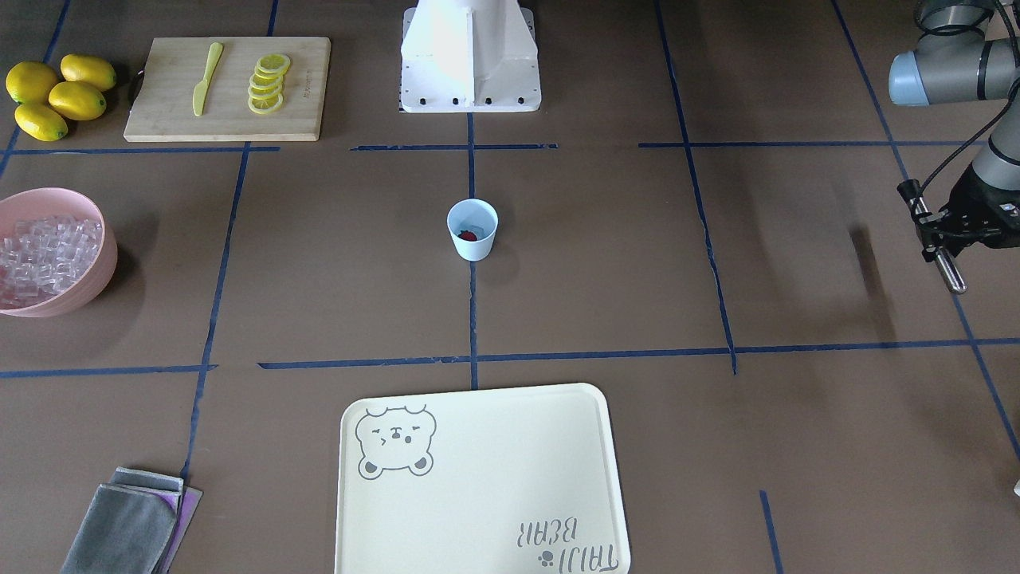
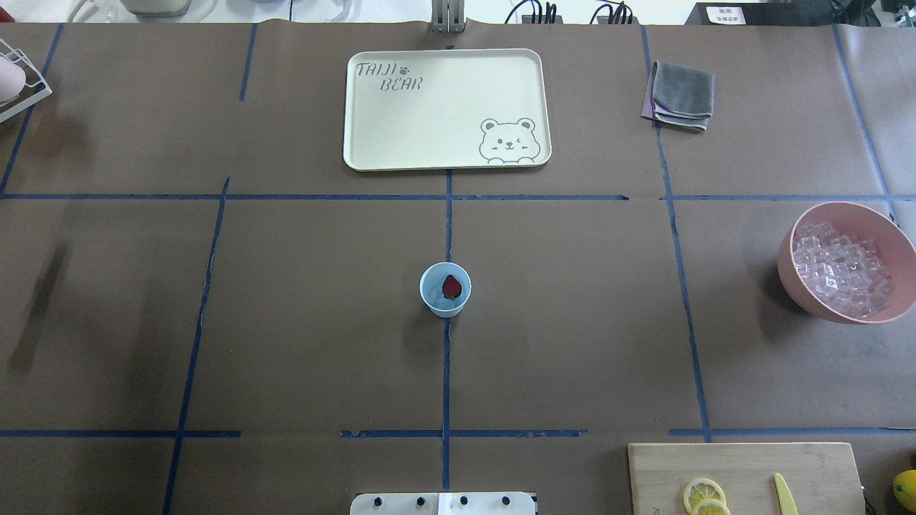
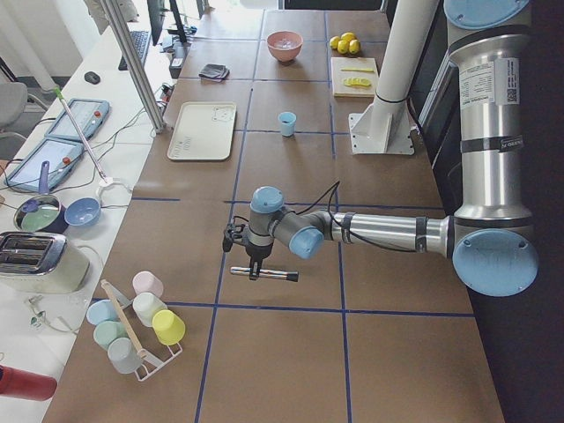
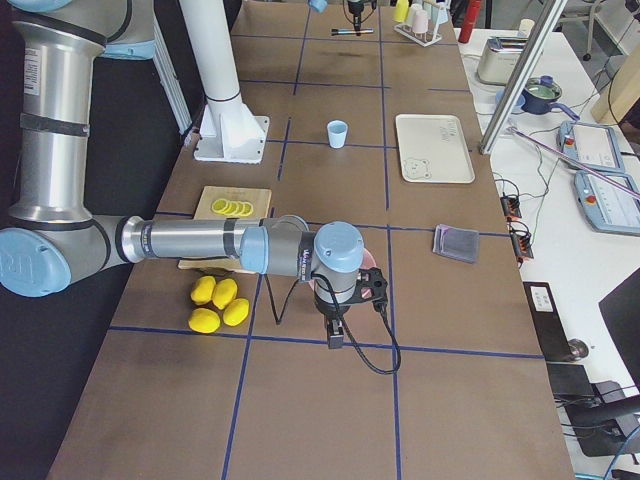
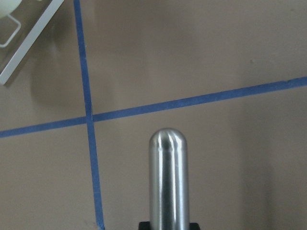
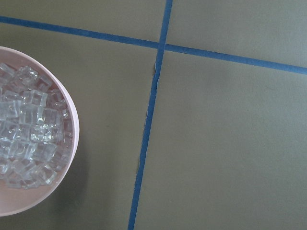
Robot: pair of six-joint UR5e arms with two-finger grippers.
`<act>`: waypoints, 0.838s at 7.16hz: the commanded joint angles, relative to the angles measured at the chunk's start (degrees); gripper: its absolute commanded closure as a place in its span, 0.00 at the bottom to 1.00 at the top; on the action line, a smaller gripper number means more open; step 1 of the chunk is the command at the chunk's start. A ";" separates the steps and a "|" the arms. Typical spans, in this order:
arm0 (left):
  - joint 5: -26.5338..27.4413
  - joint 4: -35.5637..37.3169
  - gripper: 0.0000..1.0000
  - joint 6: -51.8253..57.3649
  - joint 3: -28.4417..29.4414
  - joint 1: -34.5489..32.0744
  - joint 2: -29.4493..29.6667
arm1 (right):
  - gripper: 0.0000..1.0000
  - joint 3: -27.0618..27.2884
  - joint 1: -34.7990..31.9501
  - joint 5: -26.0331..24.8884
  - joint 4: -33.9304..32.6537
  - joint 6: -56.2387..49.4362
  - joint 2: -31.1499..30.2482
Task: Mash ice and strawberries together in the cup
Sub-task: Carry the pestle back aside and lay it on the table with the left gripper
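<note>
The light blue cup (image 1: 472,231) stands upright at the table's middle, also in the overhead view (image 2: 444,289). One small red strawberry (image 2: 451,287) lies inside it. I cannot tell whether ice is in the cup. The ice (image 1: 44,255) fills a pink bowl (image 2: 801,293), and it shows in the right wrist view (image 6: 26,139). My left gripper (image 1: 934,239) is shut on a metal pestle (image 5: 168,177), far from the cup and above bare table. My right gripper (image 4: 336,332) hangs beside the pink bowl. I cannot tell whether it is open or shut.
A cream bear tray (image 1: 478,478) lies on the operators' side of the cup. A cutting board (image 1: 227,88) holds lemon slices and a yellow knife, with whole lemons (image 1: 60,96) beside it. A grey cloth (image 1: 127,526) and a rack of cups (image 3: 141,322) lie at the table's ends.
</note>
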State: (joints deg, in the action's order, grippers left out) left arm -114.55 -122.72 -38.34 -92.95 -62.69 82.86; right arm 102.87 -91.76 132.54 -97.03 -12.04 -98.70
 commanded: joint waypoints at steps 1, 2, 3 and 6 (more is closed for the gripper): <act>-0.06 -3.84 0.86 -3.41 3.12 0.72 -0.51 | 0.01 0.05 0.00 0.00 0.00 0.00 0.00; -0.06 -3.58 0.53 -3.40 3.30 2.20 -0.51 | 0.01 0.05 0.00 0.00 0.00 0.00 0.00; -0.06 -3.84 0.01 -3.23 3.31 3.70 -0.51 | 0.01 0.05 0.00 0.00 0.00 0.00 0.00; -6.86 -3.06 0.00 -0.70 0.77 3.28 -0.51 | 0.01 0.05 0.00 0.00 0.00 0.00 0.00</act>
State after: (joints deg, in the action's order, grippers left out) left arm -116.99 -126.10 -40.81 -90.68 -59.17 82.44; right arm 102.92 -91.76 132.54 -97.03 -12.04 -98.70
